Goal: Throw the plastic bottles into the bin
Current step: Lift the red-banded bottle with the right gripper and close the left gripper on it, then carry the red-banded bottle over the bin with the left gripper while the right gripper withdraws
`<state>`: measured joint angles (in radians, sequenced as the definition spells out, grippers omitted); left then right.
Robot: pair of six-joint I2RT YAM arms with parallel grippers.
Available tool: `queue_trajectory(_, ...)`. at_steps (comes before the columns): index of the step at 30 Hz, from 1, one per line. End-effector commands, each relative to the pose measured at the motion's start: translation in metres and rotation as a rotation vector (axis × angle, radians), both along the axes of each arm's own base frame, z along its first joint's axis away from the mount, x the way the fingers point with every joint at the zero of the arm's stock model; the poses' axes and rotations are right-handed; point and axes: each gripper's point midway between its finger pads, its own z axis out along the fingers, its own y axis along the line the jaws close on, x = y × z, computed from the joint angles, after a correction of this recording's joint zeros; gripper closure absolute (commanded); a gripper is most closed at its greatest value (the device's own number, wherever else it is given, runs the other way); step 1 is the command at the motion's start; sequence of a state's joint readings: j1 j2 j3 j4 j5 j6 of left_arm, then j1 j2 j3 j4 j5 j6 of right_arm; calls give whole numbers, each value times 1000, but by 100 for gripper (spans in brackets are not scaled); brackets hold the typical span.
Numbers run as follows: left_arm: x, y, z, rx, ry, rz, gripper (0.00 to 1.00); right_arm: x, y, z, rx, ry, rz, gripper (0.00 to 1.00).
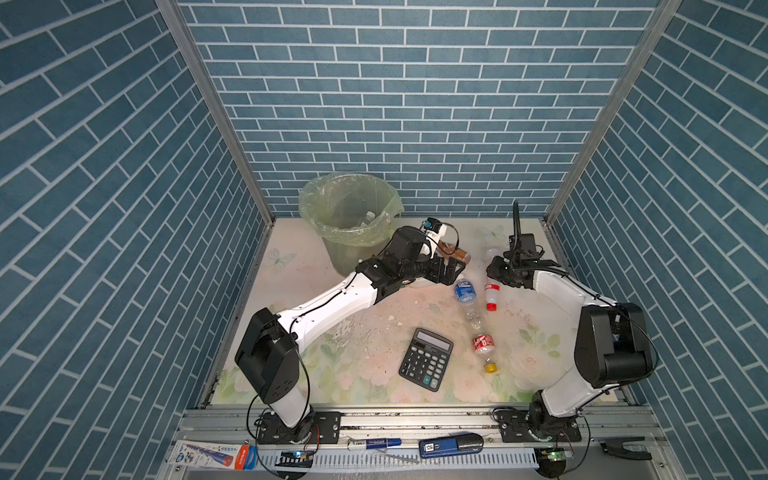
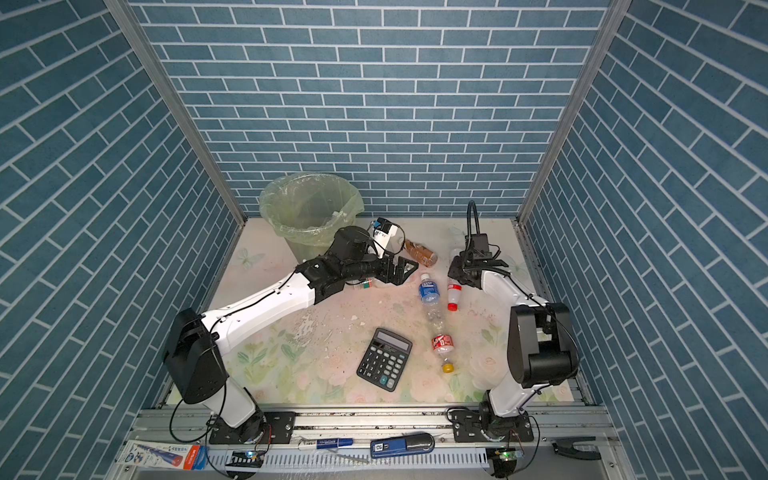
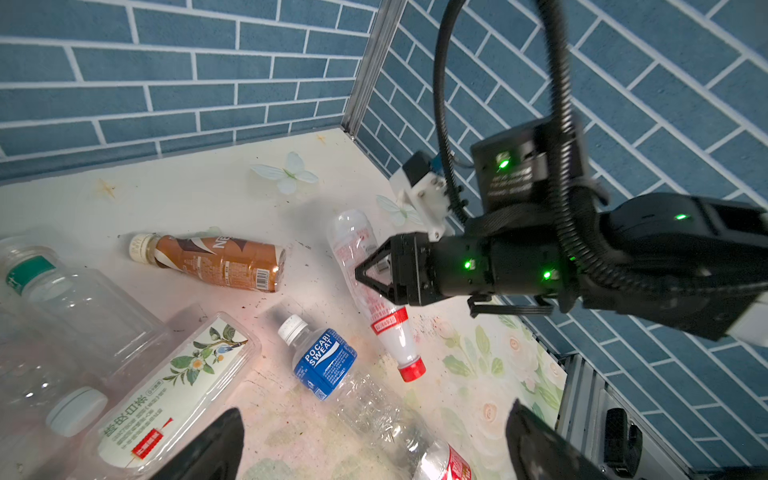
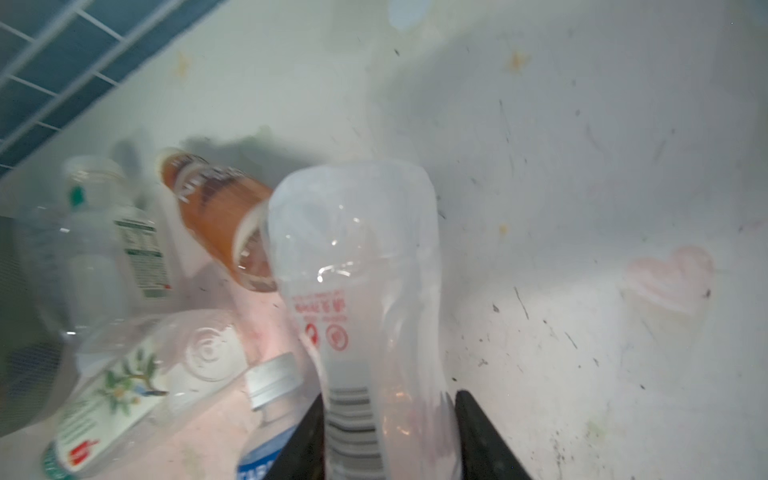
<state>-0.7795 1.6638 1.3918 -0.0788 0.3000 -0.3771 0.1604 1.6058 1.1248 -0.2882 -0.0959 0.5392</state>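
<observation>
Not far along yet, by the look of the table. Far left at the back, the bin [image 1: 332, 245], with one white-capped bottle [image 1: 370, 215] already down inside; maybe more, too dim to tell. Next, tucked under the left arm, three see-through ones lying flat: a green-band bottle [image 3: 83, 299], a white-capped one and a flower-label bottle [image 3: 174, 386]. Then the black calculator [image 1: 426, 359], not rubbish, best left alone. Left gripper [image 1: 451, 268] hanging close by the brown bottle [image 1: 453, 251], jaws wide open, holding nothing. Just beside, a blue-label bottle [image 1: 464, 291], and nearer the front a red-label bottle [image 1: 484, 347] with a yellow cap, all still out on the table. Last on the right, the red-cap bottle [image 1: 491, 293], flat on the table, with the right gripper [image 3: 365, 275] closing on its clear middle from both sides. At least one in, seven seen waiting, the red-cap one likely next.
</observation>
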Motion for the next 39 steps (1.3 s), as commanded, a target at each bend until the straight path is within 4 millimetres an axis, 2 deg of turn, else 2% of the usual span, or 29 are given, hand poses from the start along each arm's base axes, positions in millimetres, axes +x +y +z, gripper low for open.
queue_trajectory(1,-2,-11,-4,-52,34,-17,1,14,10,68,111,-128,-13,55)
queue_trajectory(8,19,-24,-17,-101,139,70,1,29,41,155,355,-333,15,56)
queue_trajectory(13,30,-42,-16,-184,194,74,1,28,64,194,435,-404,60,57)
queue_trajectory(16,36,-49,-12,-219,199,78,2,27,74,204,468,-424,75,57)
queue_trajectory(21,41,-55,-8,-249,192,81,10,26,84,211,503,-434,90,57)
queue_trajectory(27,43,-60,-9,-249,183,80,27,24,92,215,547,-442,103,57)
queue_trajectory(29,44,-62,-12,-241,189,79,37,24,95,217,558,-443,107,58)
queue_trajectory(33,43,-65,-12,-240,187,68,47,23,99,220,571,-445,124,58)
queue_trajectory(39,43,-59,1,-205,141,70,67,18,100,227,576,-459,141,56)
